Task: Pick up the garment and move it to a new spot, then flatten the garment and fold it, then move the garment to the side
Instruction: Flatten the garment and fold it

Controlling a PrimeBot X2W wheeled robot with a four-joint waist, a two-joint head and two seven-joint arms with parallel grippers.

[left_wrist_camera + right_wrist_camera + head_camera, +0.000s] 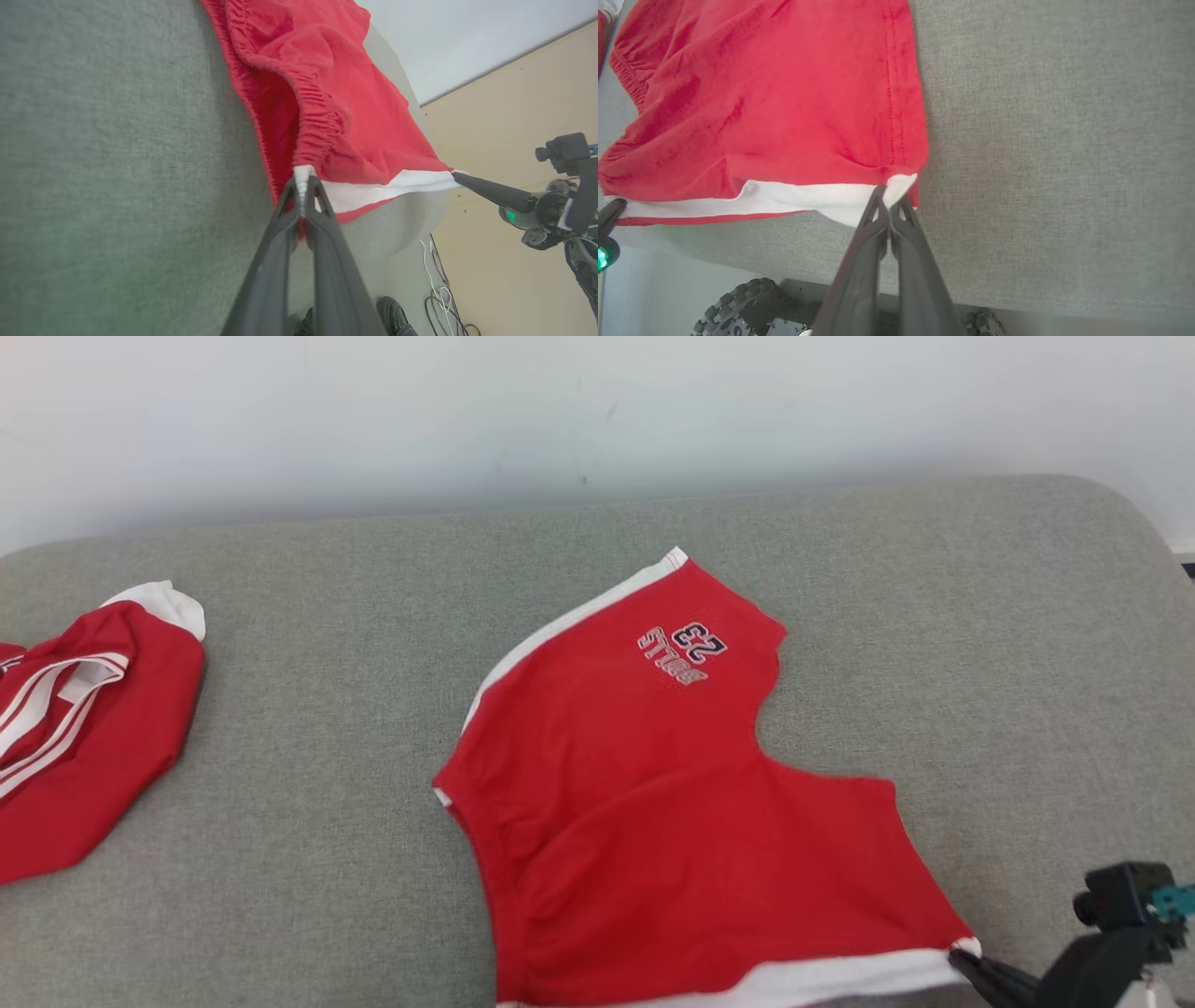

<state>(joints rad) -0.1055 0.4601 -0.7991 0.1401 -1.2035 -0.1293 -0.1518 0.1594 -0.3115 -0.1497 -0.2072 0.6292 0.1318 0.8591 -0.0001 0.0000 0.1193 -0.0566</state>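
Lying spread on the grey upholstered surface, right of centre in the head view, the garment is a pair of red shorts with a white side stripe and a "BULLS 23" print on the far leg; the stripe along the near side is raised slightly off the fabric beneath, while the rest rests on the surface. Gathers show at the elastic waistband and soft folds run across the body, so it is not yet flat.

The left gripper has its fingers pressed together on the waistband end of the near stripe; the right gripper pinches the hem corner of the same stripe, its fingers likewise closed on cloth. The stripe runs fairly straight between the two holds.

Judgement: the step in hand is the flattening, ahead of any fold. To do it well, both holds should stay level and draw apart evenly, so the seam is taut without twisting; any drag toward the near edge should be slow, letting the far leg trail and smooth itself; the edge should be laid down before either hold is let go. The bunched waistband is the likeliest place for a crease to persist.

A second red garment lies well apart at the left edge; a pale wall stands behind.
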